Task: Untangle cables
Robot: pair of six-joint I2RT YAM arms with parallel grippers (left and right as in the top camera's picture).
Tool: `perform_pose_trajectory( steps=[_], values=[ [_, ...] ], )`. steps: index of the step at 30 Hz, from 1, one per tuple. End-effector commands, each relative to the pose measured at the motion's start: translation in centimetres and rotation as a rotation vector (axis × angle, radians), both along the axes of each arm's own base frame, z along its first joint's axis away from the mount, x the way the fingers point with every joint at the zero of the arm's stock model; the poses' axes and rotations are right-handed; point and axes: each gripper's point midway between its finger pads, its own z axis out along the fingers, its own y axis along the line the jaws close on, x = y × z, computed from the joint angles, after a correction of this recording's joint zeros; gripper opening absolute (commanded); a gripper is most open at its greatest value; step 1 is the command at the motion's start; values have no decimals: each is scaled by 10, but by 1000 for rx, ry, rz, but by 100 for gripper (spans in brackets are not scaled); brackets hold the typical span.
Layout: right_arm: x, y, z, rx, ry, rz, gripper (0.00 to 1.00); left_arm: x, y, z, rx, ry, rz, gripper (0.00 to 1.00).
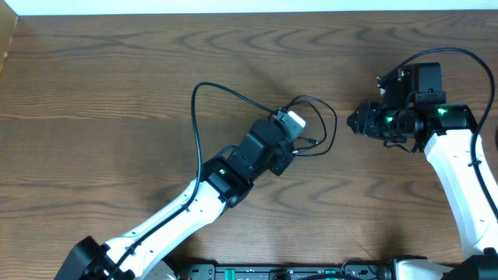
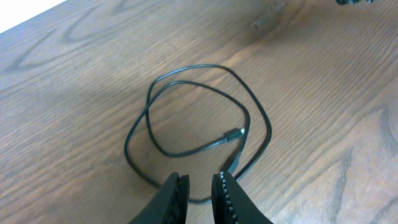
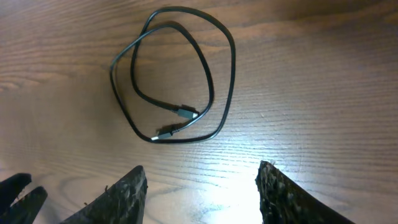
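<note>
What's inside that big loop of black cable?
Bare wooden table, an inner turn of the same black cable and its plug end. The loop's near edge is covered by the left gripper.

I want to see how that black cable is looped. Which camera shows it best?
The right wrist view: the whole black cable lies unobstructed, both plug ends visible. The left wrist view hides its nearest stretch behind the fingers; overhead, the left arm covers part of it.

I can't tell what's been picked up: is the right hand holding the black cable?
No, the right hand is open and empty; the black cable lies coiled on the table ahead of it.
</note>
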Motion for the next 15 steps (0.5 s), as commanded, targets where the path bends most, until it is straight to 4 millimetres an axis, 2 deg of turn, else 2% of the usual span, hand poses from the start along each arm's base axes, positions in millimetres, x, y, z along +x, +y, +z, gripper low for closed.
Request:
perform_pose_trajectory(
  steps=[1,7,9,13,15],
  values=[
    [2,-1,4,-1,-18,3,57,-3,9,10,0,-4,22,20],
    [9,-6,-4,-29,-13,-9,58,-8,10,6,-21,45,44,24],
    [12,-6,-11,-33,-1,-10,57,-8,9,4,-17,49,42,29],
    [22,-5,-34,-35,39,-7,50,-12,3,-11,-7,96,9,47],
    [26,-1,-48,-41,62,2,49,-13,1,-23,9,126,0,49]
  ],
)
